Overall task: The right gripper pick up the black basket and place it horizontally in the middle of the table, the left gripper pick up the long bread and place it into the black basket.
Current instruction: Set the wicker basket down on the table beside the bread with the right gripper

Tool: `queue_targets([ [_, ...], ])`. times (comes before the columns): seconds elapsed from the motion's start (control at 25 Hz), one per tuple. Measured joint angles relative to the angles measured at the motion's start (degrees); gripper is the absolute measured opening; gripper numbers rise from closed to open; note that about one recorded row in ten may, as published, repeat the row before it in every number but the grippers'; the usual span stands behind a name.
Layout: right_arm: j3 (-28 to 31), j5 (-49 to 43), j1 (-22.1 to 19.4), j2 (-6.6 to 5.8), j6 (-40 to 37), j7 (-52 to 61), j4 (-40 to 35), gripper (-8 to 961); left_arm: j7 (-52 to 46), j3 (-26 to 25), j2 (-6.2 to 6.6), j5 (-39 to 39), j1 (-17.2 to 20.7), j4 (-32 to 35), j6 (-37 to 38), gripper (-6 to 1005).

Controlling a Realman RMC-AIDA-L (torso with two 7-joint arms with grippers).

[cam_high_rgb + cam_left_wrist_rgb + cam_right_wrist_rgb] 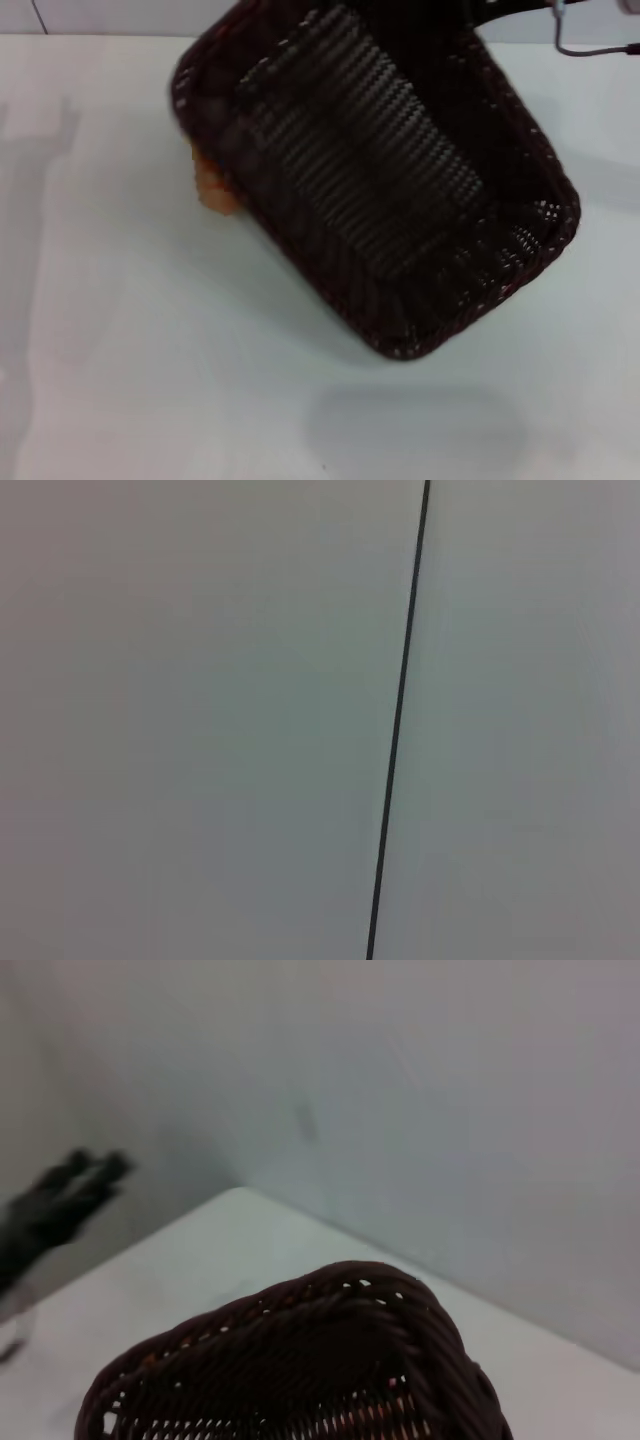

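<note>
The black basket [380, 180] hangs tilted above the white table [120, 350], its open side toward the head camera, and its shadow lies on the table below. Only a dark part of my right gripper [505, 10] shows at the top edge, at the basket's far rim, and its fingers are hidden. The right wrist view shows the basket's braided rim [330, 1310] close below the camera. The long bread [213, 190] shows only as an orange end peeking out past the basket's left side. A blurred black shape that looks like my left gripper [60, 1200] shows far off in the right wrist view.
A grey cable [590, 45] loops at the back right. The left wrist view shows only a pale surface with a thin dark seam [400, 720]. A pale wall [450, 1110] stands behind the table's far edge.
</note>
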Motion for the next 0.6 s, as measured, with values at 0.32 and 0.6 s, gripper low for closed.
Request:
queue_targets([
  [0.32, 4.11, 2.77, 6.55, -0.52, 11.89, 0.81, 0.33, 192, -0.01, -1.03, -0.09, -0.04, 0.46, -1.62, -1.0, 846],
  [0.6, 9.19, 3.27, 11.3, -4.17, 21.89, 1.57, -2.12, 191, -0.36, -1.6, -0.12, -0.08, 0.24, -2.05, -2.77, 847],
])
